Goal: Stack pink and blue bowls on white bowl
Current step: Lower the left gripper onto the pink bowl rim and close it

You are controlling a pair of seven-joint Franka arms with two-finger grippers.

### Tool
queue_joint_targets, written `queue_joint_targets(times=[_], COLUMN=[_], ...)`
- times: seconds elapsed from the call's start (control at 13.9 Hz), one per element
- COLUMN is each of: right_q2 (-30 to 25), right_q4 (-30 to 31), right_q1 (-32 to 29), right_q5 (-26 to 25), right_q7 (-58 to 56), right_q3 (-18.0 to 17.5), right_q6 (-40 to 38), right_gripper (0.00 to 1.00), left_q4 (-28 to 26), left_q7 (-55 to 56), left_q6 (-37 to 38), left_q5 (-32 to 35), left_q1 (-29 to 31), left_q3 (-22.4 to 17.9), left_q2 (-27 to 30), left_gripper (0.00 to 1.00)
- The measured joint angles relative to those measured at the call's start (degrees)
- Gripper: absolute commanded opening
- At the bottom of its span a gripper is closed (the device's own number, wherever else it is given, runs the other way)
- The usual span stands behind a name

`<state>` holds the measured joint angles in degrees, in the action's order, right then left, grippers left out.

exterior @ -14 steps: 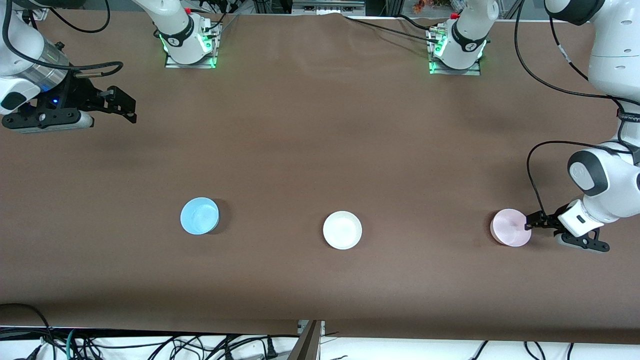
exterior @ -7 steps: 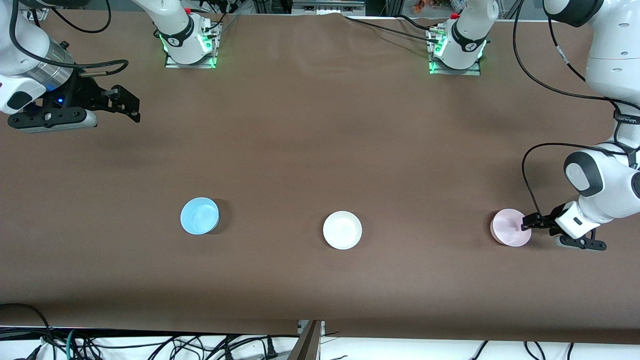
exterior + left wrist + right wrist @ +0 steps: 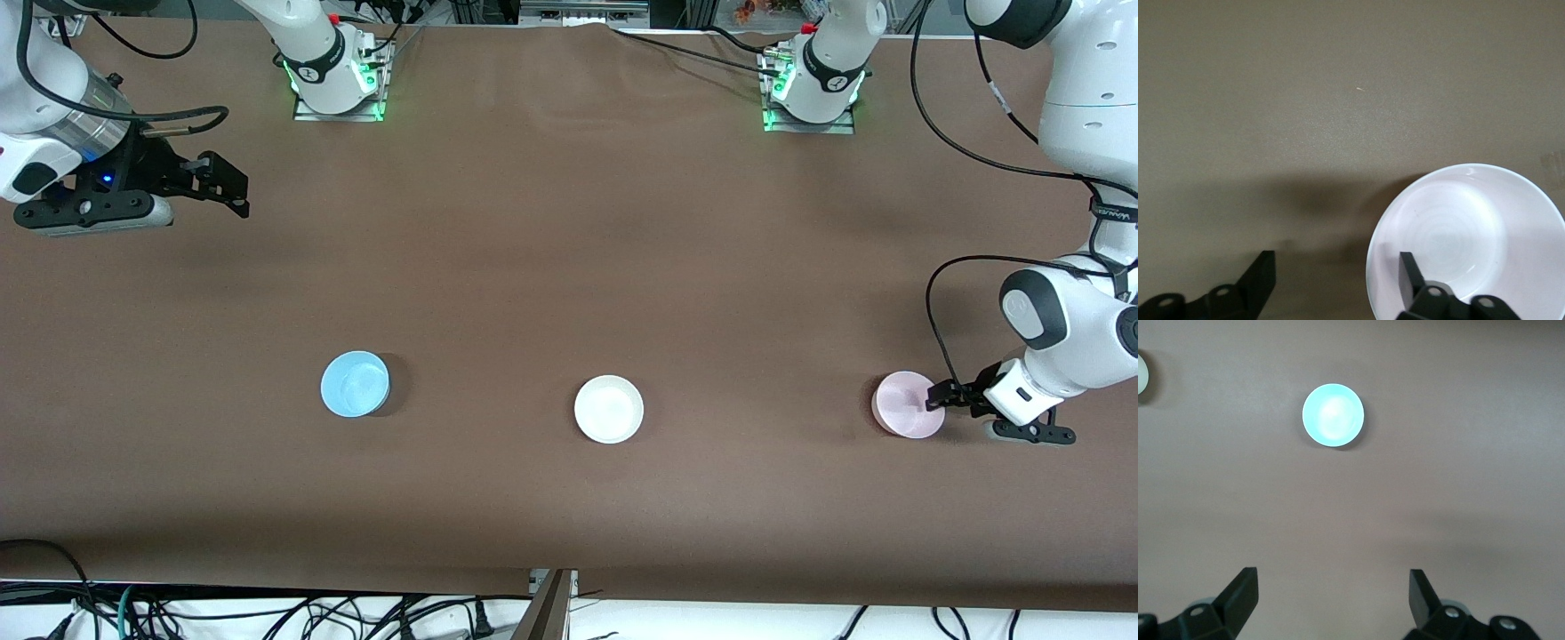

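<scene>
Left end effector [image 3: 937, 402], still open, is settling lower astride the pink bowl [image 3: 903, 404] rim, grasp imminent; right end effector [image 3: 233, 188] is waiting open, well away from the white bowl [image 3: 608, 409].

white bowl [image 3: 608, 409] between blue bowl [image 3: 355, 384] – pink bowl [image 3: 905, 404] | all well apart

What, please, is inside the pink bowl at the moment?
One finger of the open left gripper reaches down inside the pink bowl, straddling its rim; the other stands outside. The visible inside is otherwise bare; the patch under that finger is hidden.
</scene>
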<state>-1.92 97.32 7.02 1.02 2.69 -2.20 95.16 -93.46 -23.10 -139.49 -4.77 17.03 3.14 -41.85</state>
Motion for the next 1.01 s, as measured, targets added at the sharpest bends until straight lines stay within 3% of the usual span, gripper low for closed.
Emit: queue_joint_targets(times=[0.07, 0.72, 1.01], right_q2=[0.0, 0.0, 0.0], right_q4=[0.0, 0.0, 0.0], right_q1=[0.0, 0.0, 0.0], right_q5=[0.0, -0.1, -0.1], right_q7=[0.0, 0.0, 0.0], right_q3=[0.0, 0.0, 0.0], right_q6=[0.0, 0.0, 0.0], right_gripper=[1.00, 1.00, 1.00], left_q4=[0.0, -0.1, -0.2], left_q7=[0.1, 1.9, 2.5], left_q6=[0.0, 0.1, 0.2], left_q5=[0.0, 0.0, 0.0], left_q1=[-0.1, -0.8, -0.8], left_q3=[0.0, 0.0, 0.0], left_q2=[0.0, 0.0, 0.0], left_gripper=[0.66, 0.44, 0.26])
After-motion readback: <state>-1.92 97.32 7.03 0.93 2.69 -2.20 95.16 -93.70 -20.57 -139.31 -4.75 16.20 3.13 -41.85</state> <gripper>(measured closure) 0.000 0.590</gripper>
